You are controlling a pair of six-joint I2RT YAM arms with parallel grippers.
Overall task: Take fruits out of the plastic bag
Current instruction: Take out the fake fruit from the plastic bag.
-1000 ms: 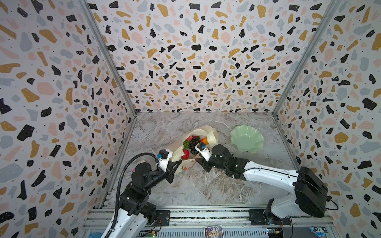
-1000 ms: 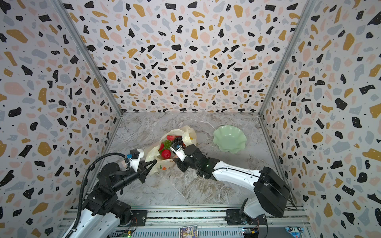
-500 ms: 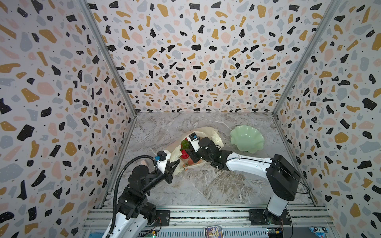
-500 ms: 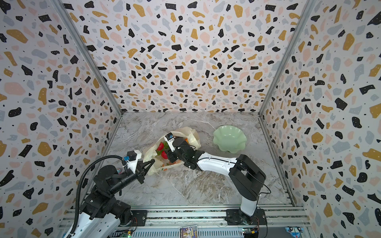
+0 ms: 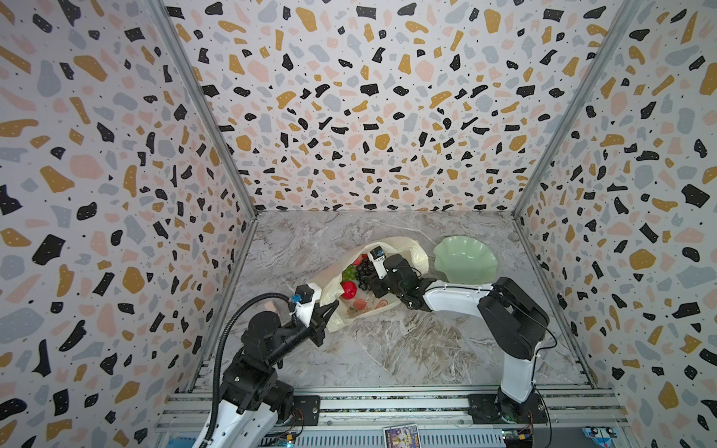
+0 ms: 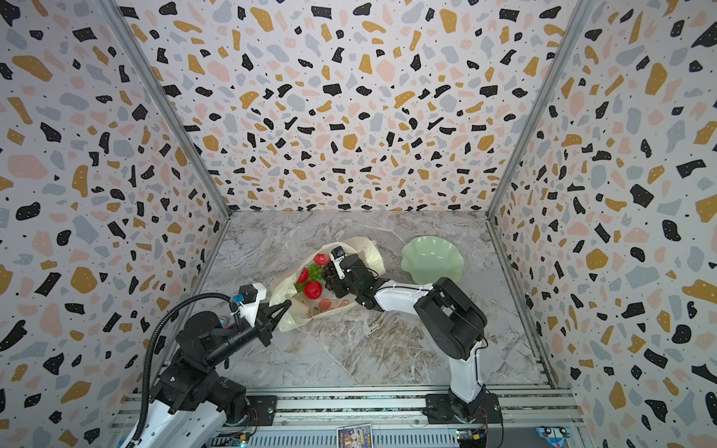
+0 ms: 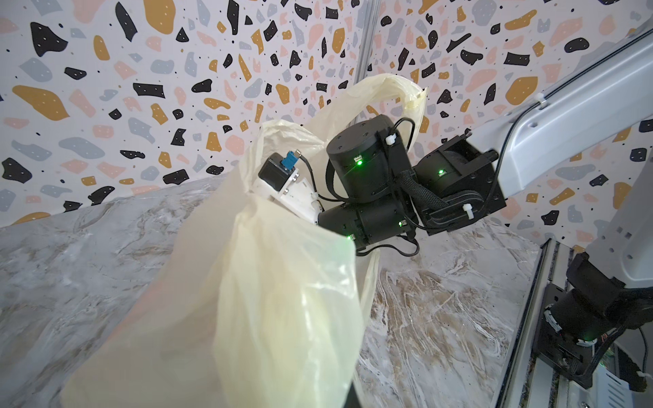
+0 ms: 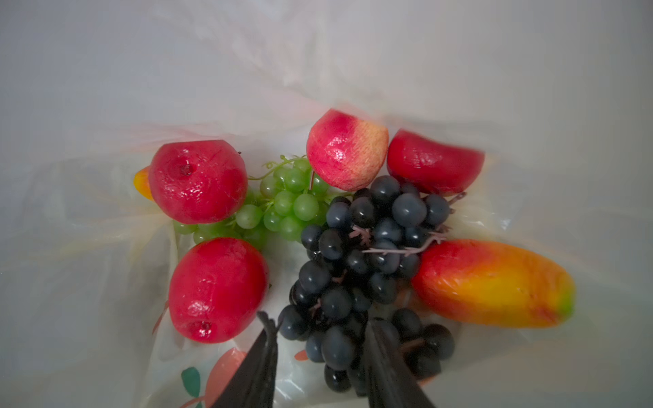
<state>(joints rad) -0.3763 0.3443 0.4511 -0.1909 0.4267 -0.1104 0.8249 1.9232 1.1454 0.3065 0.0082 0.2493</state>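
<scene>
Now the right gripper (image 8: 319, 318) is reaching deeper into the plastic bag (image 5: 403, 246) mid-frame, fingers (image 8: 258, 371) half-spread astride dark grapes (image 8: 364, 247); left gripper (image 5: 333, 305) is still clamping its rim.

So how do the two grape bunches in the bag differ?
The dark grape bunch is blue-black with pinkish stems; the green grape bunch is pale green with a green tendril. The dark grape bunch lies between the open fingers of the right tool; the green grape bunch sits farther in against red apples. Both are glossy, inside the plastic bag.
</scene>
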